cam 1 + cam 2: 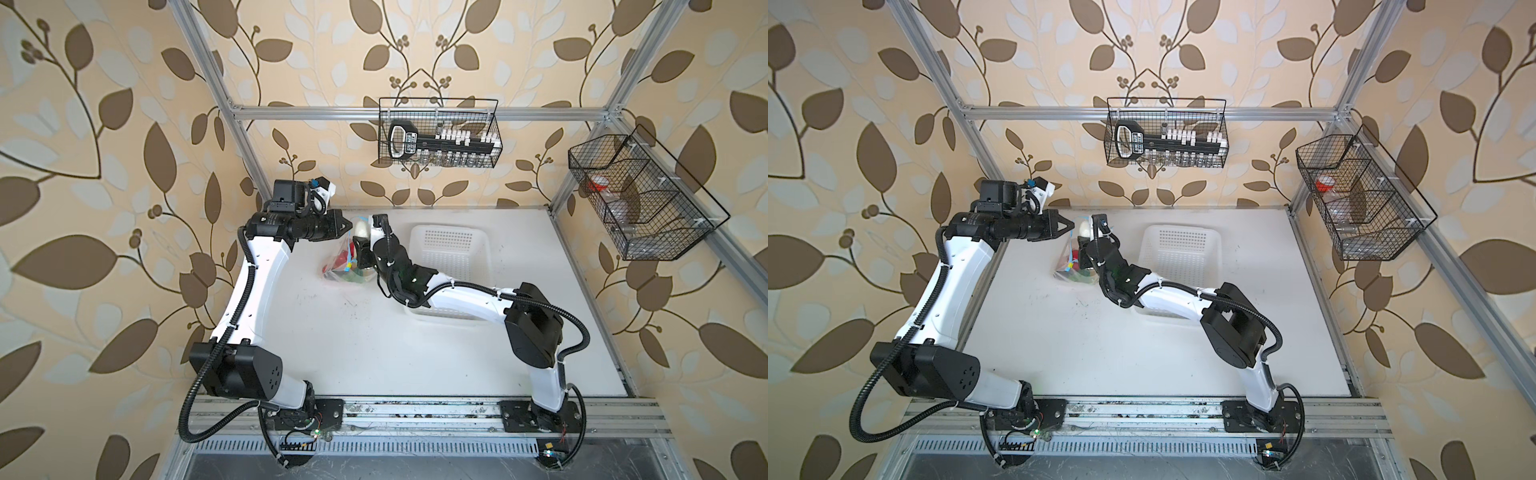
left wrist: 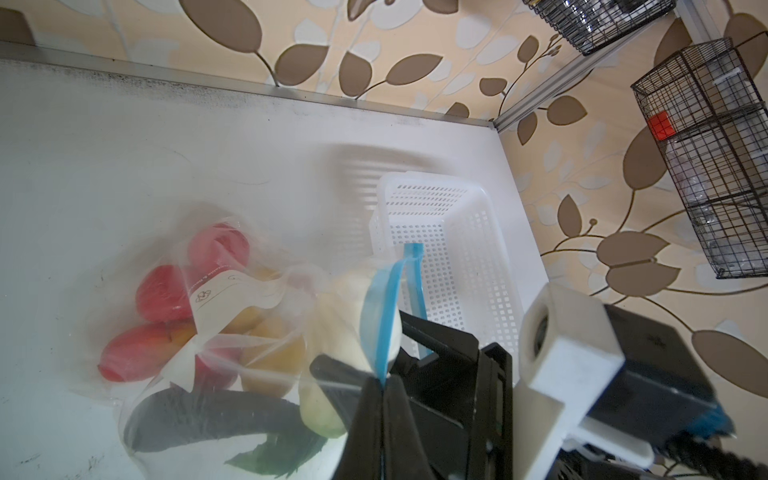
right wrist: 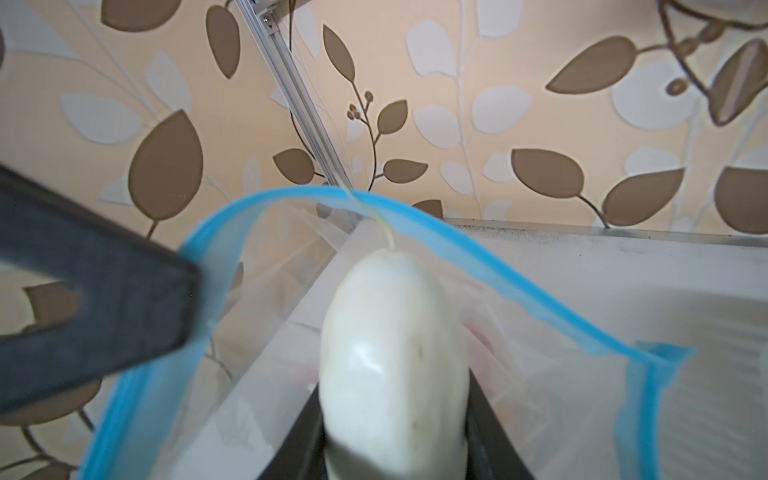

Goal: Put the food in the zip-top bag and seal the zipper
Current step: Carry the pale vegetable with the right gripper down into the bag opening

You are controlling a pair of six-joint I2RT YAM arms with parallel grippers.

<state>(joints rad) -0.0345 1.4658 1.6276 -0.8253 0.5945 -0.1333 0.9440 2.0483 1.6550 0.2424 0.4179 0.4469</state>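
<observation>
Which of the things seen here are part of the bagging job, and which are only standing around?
In the job: zip-top bag, its zipper pinched by the shut left tool, pale oblong vegetable held by the right tool at the bag's mouth, red apples, potatoes and eggplant already inside.
Just lying about: white basket, back wire basket, side wire basket.

White arms (image 1: 261,266) carry black joints (image 1: 243,372) and ribbed cables (image 1: 581,329).
</observation>
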